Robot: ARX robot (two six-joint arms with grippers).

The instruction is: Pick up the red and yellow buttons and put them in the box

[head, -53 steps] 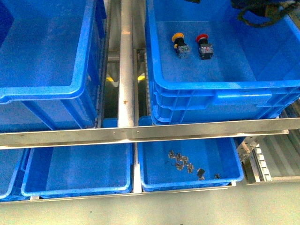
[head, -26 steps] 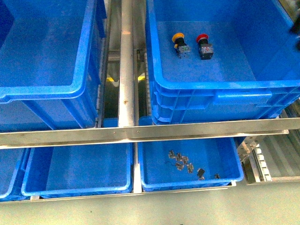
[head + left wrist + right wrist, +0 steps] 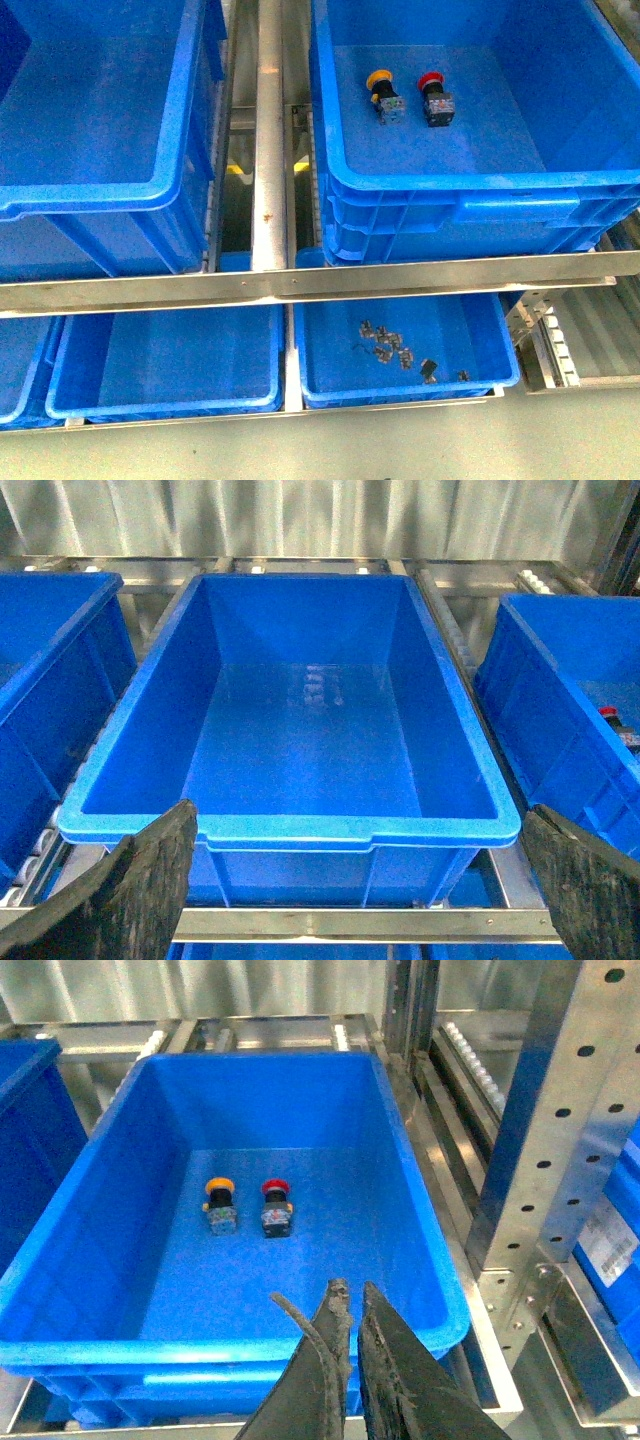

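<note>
Red & yellow buttons [image 3: 248,1207] in box [image 3: 420,1220], beyond right jaws.

Glossy smooth plastic box [image 3: 480,195], brushed-metal rail [image 3: 300,283].

We see the yellow button [image 3: 381,91] and red button [image 3: 435,97] lying side by side, slightly apart, inside the right-hand box [image 3: 480,190].

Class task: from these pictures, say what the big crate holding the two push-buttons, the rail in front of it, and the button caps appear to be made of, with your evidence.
Blue crate: likely moulded plastic, glossy, with ribbed walls and rolled rim. Rail: bare metal, probably steel or aluminium, dull grey sheen. Red cap and yellow cap: seemingly smooth coloured plastic; too small to be sure.
</note>
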